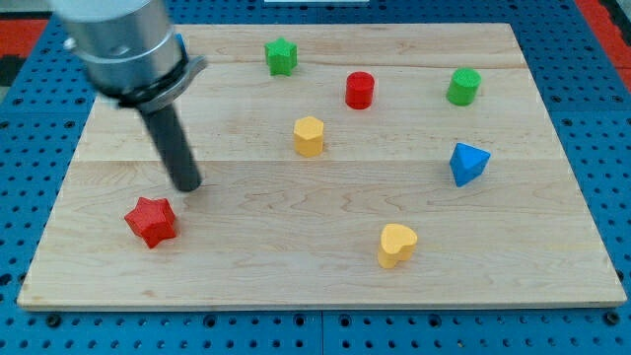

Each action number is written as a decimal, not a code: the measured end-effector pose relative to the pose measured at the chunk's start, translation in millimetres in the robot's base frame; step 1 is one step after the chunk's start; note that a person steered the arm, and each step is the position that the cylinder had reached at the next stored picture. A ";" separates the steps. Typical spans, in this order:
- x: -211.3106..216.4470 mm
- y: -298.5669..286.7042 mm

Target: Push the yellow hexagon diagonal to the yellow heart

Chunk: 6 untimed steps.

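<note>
The yellow hexagon [309, 135] stands on the wooden board a little above the middle. The yellow heart [396, 245] lies lower and to the right of it, near the board's bottom edge. My tip [187, 185] rests on the board at the view's left, well left of the hexagon and just above and to the right of the red star [151, 221]. It touches no block.
A green star [281, 55] sits at the top centre, a red cylinder [360, 90] to its right, a green cylinder [463, 87] at the top right, and a blue block [468, 163] at the right. The board [296, 286] lies on a blue perforated table.
</note>
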<state>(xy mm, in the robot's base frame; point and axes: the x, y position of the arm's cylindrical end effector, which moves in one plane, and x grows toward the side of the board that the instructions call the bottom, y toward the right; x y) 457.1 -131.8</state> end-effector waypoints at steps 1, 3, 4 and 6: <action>-58.2 37.5; -73.8 130.1; -52.7 131.7; -25.2 89.8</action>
